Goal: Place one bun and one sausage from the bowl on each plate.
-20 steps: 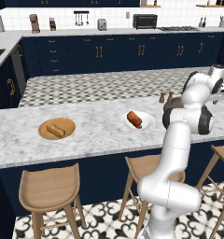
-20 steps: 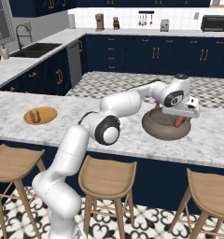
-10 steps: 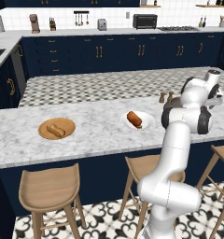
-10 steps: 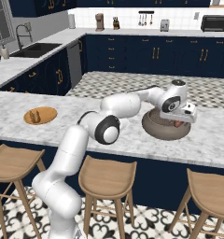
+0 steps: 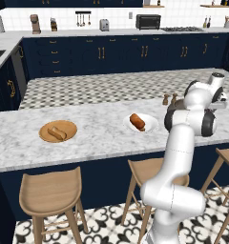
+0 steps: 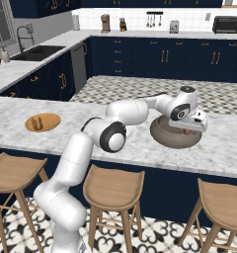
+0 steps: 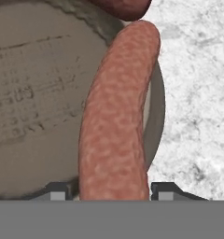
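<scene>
My pincer (image 7: 108,192) sits low in the wide, dark grey-brown speckled stone bowl (image 6: 176,133) at the right end of the marble counter (image 5: 92,124), its dark tips partly drawn in, flanking the long pinkish-red sausage (image 7: 117,116); I cannot tell if they grip it yet. Left along the counter, the shallow glossy white plate (image 5: 149,127) holds a reddish-brown piece, the flat tan wooden plate (image 5: 46,135) farther left holds pale bun-like pieces. Judged so, each plate is half-served; this sausage is likely next out. Against a second ago, my hand has dropped deeper into the bowl and my tips have narrowed.
</scene>
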Controlling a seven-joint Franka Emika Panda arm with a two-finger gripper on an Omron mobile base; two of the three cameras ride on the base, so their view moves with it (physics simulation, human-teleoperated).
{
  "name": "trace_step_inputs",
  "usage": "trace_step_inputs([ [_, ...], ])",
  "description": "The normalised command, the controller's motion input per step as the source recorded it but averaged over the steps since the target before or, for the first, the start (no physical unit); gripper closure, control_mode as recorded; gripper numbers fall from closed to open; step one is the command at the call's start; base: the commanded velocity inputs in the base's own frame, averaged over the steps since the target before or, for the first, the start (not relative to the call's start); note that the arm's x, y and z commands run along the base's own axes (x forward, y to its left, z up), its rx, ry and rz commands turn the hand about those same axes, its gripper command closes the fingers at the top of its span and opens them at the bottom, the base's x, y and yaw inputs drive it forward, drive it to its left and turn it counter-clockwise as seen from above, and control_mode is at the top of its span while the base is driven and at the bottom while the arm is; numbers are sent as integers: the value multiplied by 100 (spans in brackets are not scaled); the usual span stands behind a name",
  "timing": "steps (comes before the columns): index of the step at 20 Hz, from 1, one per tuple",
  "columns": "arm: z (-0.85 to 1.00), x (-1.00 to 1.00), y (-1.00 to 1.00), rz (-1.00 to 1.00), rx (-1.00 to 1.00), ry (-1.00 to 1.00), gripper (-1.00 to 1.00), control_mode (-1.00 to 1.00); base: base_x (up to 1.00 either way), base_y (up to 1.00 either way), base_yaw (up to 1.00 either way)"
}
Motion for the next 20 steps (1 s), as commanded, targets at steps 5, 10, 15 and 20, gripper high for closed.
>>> trace_step_inputs([
  [5,18,-9,2,-2,0,0,100,-100,0,0,0],
  [10,65,-26,34,0,0,-11,100,-100,0,0,0],
  [15,33,-17,98,4,-6,-12,100,-100,0,0,0],
  [20,1,0,100,13,-12,-5,100,-100,0,0,0],
])
